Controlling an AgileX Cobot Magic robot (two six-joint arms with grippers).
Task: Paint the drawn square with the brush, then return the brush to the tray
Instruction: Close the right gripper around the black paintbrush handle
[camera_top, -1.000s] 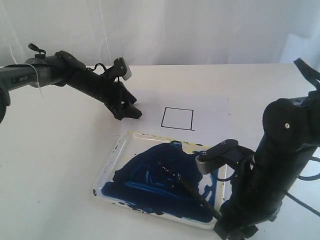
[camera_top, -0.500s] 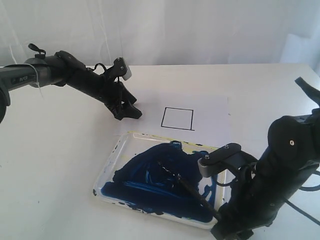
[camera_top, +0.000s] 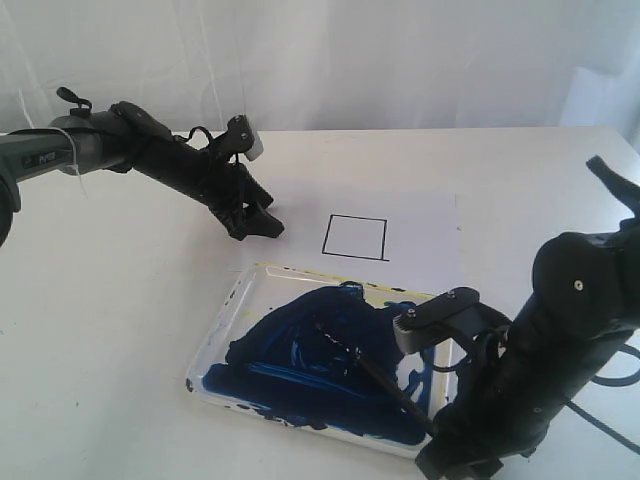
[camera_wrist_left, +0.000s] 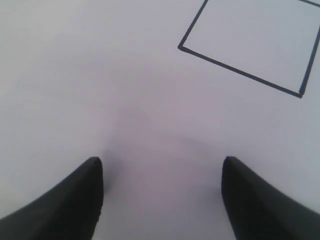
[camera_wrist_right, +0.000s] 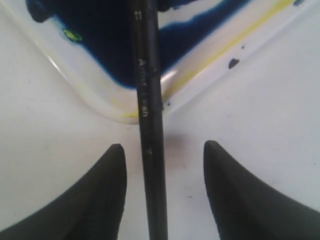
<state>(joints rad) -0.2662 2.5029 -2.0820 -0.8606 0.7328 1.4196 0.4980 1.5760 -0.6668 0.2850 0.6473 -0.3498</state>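
Our right gripper (camera_wrist_right: 165, 146) is open around the brush (camera_wrist_right: 145, 75); we have not painted the drawn square (camera_top: 356, 237) yet.

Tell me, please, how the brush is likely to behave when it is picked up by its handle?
The brush looks thin, rigid and light, so it should lift stiffly. Its round, glossy handle may roll or slip between the fingers. Its tip lies in blue paint in the tray, so it may drip.

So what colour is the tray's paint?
The paint is dark blue; exterior view shows it best.
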